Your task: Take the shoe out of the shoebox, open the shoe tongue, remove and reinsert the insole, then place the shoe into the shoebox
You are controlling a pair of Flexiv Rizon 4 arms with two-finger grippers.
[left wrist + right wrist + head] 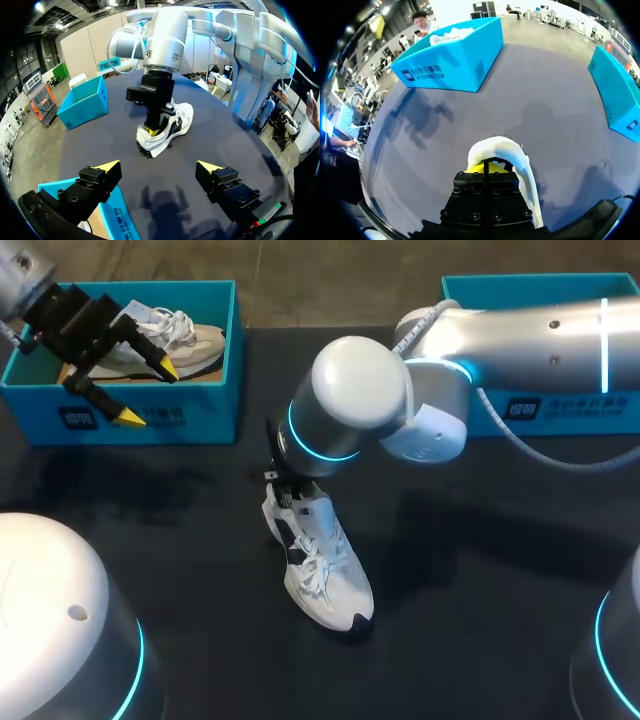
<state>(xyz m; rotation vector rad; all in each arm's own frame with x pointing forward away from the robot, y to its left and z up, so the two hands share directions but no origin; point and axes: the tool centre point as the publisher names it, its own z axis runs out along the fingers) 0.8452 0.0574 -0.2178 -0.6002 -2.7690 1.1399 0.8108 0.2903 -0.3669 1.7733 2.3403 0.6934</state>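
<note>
In the head view, the white lace-up trainer with black trim (318,565) stands on the dark desk (480,580), outside either box. My right hand (283,478) is sunk at its heel opening beneath the bulky wrist. Nothing steadies the toe, so a pull from there could tip or drag the light shoe. My left hand (150,394) hangs released over the open turquoise cardboard shoebox (200,400), which holds a beige trainer (190,340), well apart from the work. A second turquoise box (570,405) sits behind the right arm. In the left wrist view, the left hand (159,167) gapes wide, with the trainer (170,125) ahead of it and the right hand (151,131) in its collar. In the right wrist view, the right hand (492,167) sits inside the white heel. I cannot tell whether it is clenched on the insole, and catching the lining instead would likely lift the whole shoe.
</note>
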